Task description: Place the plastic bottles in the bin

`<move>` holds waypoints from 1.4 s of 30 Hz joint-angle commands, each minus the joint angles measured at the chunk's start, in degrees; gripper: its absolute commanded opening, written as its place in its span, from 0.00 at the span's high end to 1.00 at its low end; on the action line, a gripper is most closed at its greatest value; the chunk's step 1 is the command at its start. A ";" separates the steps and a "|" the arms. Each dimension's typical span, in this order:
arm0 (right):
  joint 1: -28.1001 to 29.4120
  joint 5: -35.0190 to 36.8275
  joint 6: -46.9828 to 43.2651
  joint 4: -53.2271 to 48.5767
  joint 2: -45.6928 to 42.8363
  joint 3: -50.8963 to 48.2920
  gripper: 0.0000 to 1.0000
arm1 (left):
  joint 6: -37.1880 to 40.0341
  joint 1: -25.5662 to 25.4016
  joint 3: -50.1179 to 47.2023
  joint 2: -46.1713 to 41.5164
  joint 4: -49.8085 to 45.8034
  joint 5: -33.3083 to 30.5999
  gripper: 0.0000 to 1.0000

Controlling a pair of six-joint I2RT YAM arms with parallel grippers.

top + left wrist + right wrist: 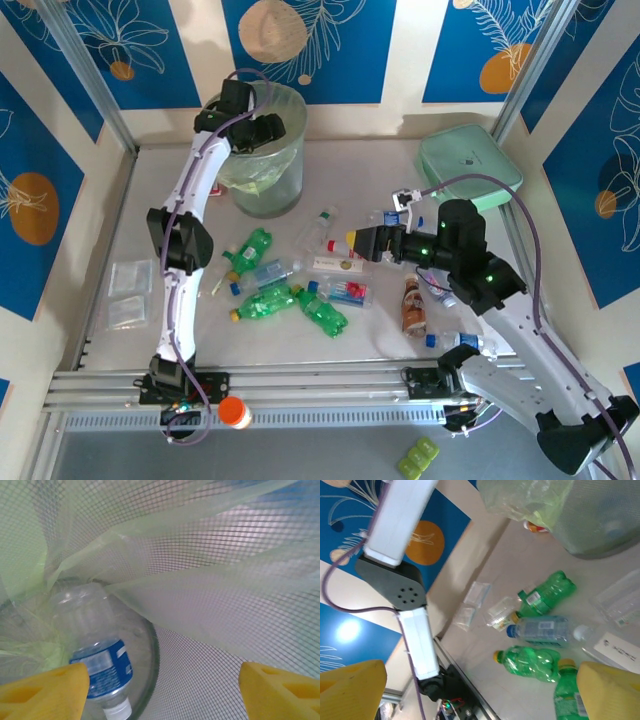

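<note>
The bin, lined with a pale green bag, stands at the back left. My left gripper hangs over its mouth, open. In the left wrist view its yellow fingers stand wide apart around nothing, above a clear bottle with a blue label lying on the bin's bottom, against the liner. Several plastic bottles lie mid-table: green ones, a blue-capped clear one and a brown one. My right gripper is open above them, and below it lie a green bottle and a clear one.
A mint-green case sits at the back right. Flat clear packets lie by the left wall. An orange cap rests on the front rail. The left arm crosses the right wrist view's left side.
</note>
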 commanded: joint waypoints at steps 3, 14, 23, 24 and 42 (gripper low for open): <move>0.45 4.72 -4.80 -8.06 -0.55 5.78 0.02 | 1.78 -0.73 -3.44 -11.06 0.94 2.08 0.22; 0.36 9.16 -7.33 -14.65 -0.94 9.22 0.03 | -1.98 0.02 -19.77 -30.20 6.73 -1.29 0.22; 0.45 9.85 -7.63 -16.30 -1.21 8.24 0.03 | -16.62 12.41 -39.64 -49.82 12.84 -4.07 0.16; 0.35 9.92 -7.89 -16.40 -1.13 8.41 0.03 | -18.84 14.76 -41.20 -50.66 13.01 -2.78 0.15; -2.38 9.24 -9.23 -13.12 5.20 6.07 0.03 | -39.23 27.88 -44.59 -29.65 8.91 7.99 0.01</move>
